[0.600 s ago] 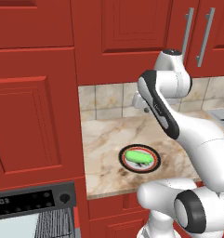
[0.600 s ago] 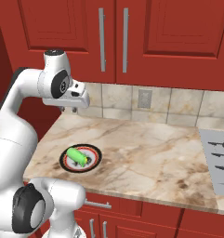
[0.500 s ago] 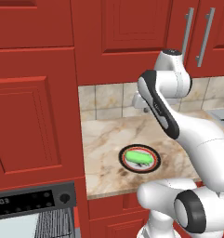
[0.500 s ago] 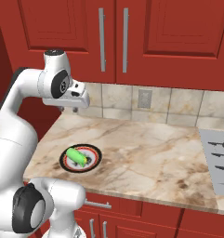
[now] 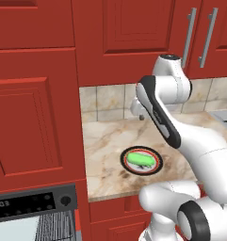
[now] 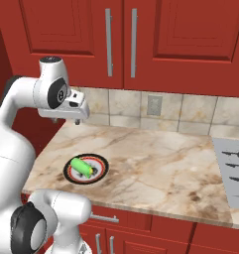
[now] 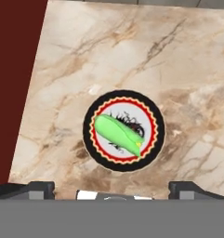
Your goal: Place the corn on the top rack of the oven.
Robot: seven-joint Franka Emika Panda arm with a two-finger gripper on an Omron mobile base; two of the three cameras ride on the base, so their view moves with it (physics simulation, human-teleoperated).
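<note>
A simulated kitchen with red cabinets (image 5: pixel 39 117) and a marble counter (image 6: pixel 155 168). In the left base view, a round plate (image 5: pixel 154 156) with a black and red rim sits near the centre of the frame, slightly right and below the middle. A bright green cob of corn (image 5: pixel 141 159) lies flat on the plate. In the right base view the corn (image 6: pixel 82 166) and plate (image 6: pixel 98 162) appear at lower left, close to the counter's front edge.

The white robot arm bends high above the counter. Its gripper (image 6: pixel 77 120) hangs in the upper left of the right base view, well above the plate and touching nothing. In the left base view the gripper (image 5: pixel 140 116) shows just left of the arm, in front of the tiled wall. The jaws are wide open.

In the hand view, looking straight down, the plate (image 7: pixel 153 115) sits at the centre with the corn (image 7: pixel 117 132) lying diagonally across it.

The oven (image 5: pixel 32 202), with a dark control panel and round knob, fills the lower left corner of the left base view, below the counter's level. A light grey stovetop (image 6: pixel 232 168) sits at the right edge of the right base view.
</note>
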